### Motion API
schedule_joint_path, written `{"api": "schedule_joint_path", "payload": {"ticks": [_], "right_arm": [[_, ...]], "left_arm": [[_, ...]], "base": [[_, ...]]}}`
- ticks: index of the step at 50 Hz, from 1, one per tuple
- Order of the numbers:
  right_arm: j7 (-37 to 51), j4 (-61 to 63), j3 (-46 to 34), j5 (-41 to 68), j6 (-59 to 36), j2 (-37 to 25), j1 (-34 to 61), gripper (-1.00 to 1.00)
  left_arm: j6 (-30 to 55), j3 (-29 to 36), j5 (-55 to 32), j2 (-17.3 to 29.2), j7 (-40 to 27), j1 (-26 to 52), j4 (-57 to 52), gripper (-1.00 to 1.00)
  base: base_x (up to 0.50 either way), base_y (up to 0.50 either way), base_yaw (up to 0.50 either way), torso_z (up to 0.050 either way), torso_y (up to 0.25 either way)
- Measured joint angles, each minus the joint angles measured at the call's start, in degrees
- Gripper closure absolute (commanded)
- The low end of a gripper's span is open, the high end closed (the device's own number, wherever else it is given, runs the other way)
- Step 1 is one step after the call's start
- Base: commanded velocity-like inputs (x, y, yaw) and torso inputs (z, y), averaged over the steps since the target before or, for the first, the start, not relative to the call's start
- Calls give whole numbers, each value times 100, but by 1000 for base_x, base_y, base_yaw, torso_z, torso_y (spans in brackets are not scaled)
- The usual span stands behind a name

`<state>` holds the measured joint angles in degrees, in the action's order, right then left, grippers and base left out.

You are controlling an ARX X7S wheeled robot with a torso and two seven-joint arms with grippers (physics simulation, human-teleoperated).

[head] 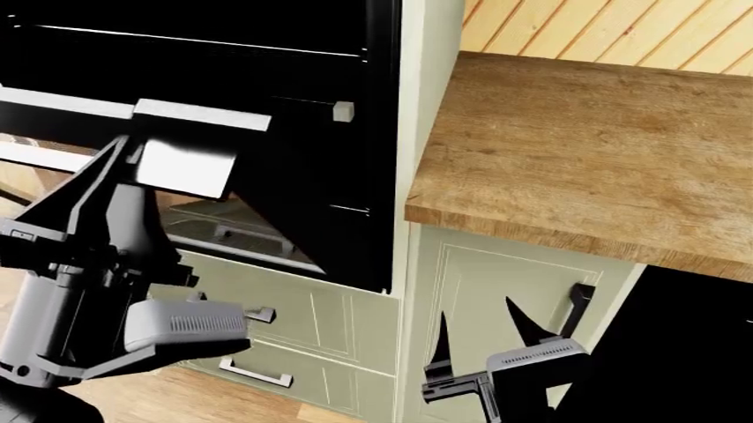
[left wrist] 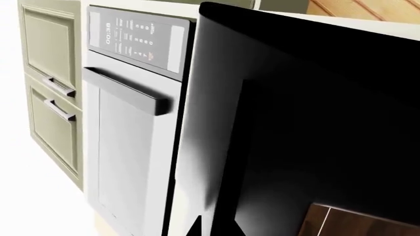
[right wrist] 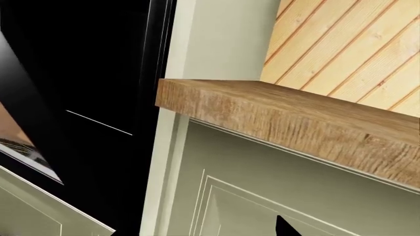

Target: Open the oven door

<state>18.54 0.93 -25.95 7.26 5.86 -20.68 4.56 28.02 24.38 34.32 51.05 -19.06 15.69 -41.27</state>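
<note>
The oven door (head: pixel 253 225) hangs part-open, tilted out from its frame, directly ahead of the left end effector (head: pixel 159 159). That end effector is up against the door's handle bar (head: pixel 176 115), but its own body hides the fingertips, so I cannot tell whether it is closed on the bar or only resting there. The left wrist view shows mostly the glossy black door face (left wrist: pixel 308 128), very close.

The right end effector (head: pixel 482 330) sits low, holding nothing, with its two fingers spread, beside the green cabinet (head: pixel 471 282) under the worktop (head: pixel 588 150).

To finish well, I would keep the pull following the door's arc downward and outward, not straight back, so the grip does not slide off the bar.
</note>
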Motion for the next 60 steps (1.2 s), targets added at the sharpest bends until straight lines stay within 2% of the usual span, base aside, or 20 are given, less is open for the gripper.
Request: {"api": "schedule_joint_path", "payload": {"ticks": [24,60], "right_arm": [[2,25,-35,7,123,-34,-21,-100],[17,52,-74,30,195,-73,-23,-100]], "left_arm": [[-9,-135,270,164,-616,-831,-184,100],[451,-558,312,697,-535,-2093,-1047,100]], "base": [[0,0,0,0,0],[0,0,0,0,1]]}}
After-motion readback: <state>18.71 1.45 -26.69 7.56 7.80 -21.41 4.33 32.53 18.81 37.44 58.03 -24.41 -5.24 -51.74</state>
